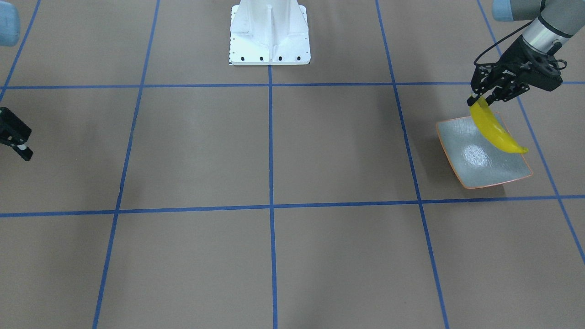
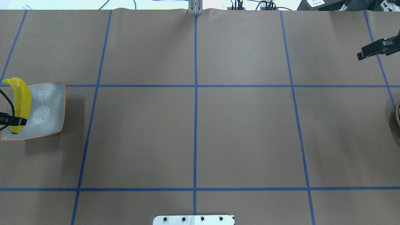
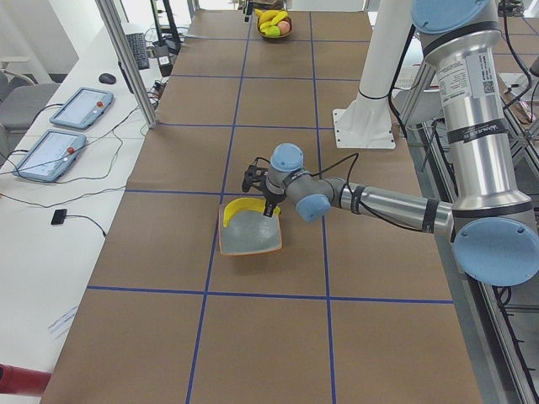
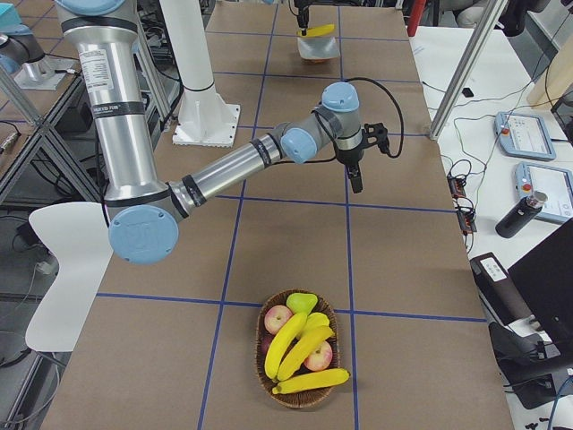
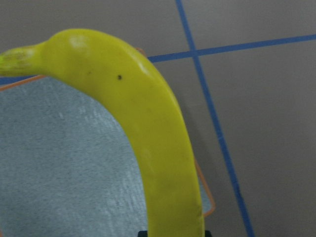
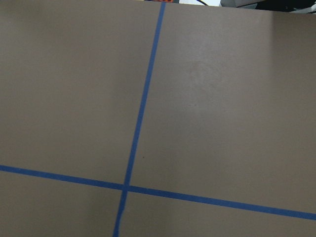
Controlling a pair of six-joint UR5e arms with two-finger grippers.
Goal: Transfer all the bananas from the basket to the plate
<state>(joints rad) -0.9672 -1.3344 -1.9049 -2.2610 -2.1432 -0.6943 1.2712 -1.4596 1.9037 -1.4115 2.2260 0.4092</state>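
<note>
Yellow against the grey-green dish is what I watch first: one banana [image 1: 496, 130] is clamped in the left end effector [image 1: 480, 98], whose fingers are closed on the end away from the stem, so the fruit slopes away from the fingertips and out over the plate [image 1: 484, 160]. From the front-facing camera I cannot tell whether its free end touches the glaze. The overhead view adds that the banana [image 2: 20, 100] lies along the plate's [image 2: 47, 106] outer side, with the stem reaching past the far rim and the left end effector [image 2: 18, 121] over the near part of the dish. The left wrist camera shows the banana [image 5: 148, 138] arcing over a corner of the plate [image 5: 59, 173]. The right-end camera shows the wicker basket [image 4: 295, 399] whole, at the desk's [image 1: 274, 151] opposite end and well apart from the plate, with the other bananas [image 4: 300, 345], three of them, lying across red apples [image 4: 277, 318]. The right end effector [image 4: 356, 179] hangs over bare desk between the two, pointing down and holding nothing; I cannot tell how far its fingers are parted.
</note>
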